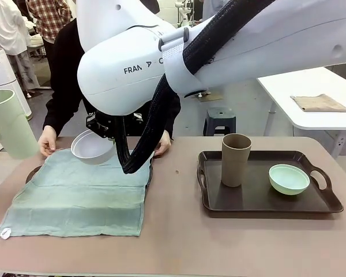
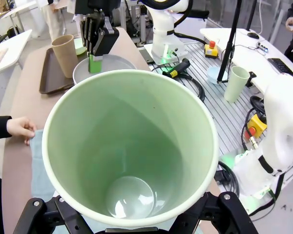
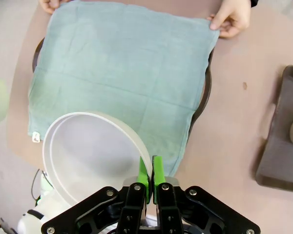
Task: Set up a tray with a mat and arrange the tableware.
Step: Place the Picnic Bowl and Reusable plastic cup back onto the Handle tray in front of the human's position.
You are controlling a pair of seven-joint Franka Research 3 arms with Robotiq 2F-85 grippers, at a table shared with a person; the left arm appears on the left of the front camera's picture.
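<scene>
Up close, the left gripper (image 2: 132,228) has its jaws spread wide around the pale green tumbler (image 2: 129,146) and grips it, the open mouth turned toward the wrist camera. In the front view this tumbler (image 1: 8,124) hangs in the air at the table's left end, beside the mat. The right arm reaches across the middle. The right gripper (image 3: 150,178) is pinched nearly closed on the rim of the white bowl (image 3: 88,161), one green pad inside the rim and one outside. The bowl is tilted and held above the mat, clear of it, over the part farther from the person. The green mat (image 1: 81,190) lies spread flat over a dark tray (image 1: 32,172), whose rim peeks out at the sides. To the right on the brown table (image 1: 173,242), well apart from the mat, sits a second dark tray (image 1: 265,199). The tan-brown tumbler (image 1: 236,158) stands upright on it, and the mint green bowl (image 1: 289,178) sits beside the tumbler. At the far side, the person's hands (image 3: 232,17) hold the mat's two far corners
</scene>
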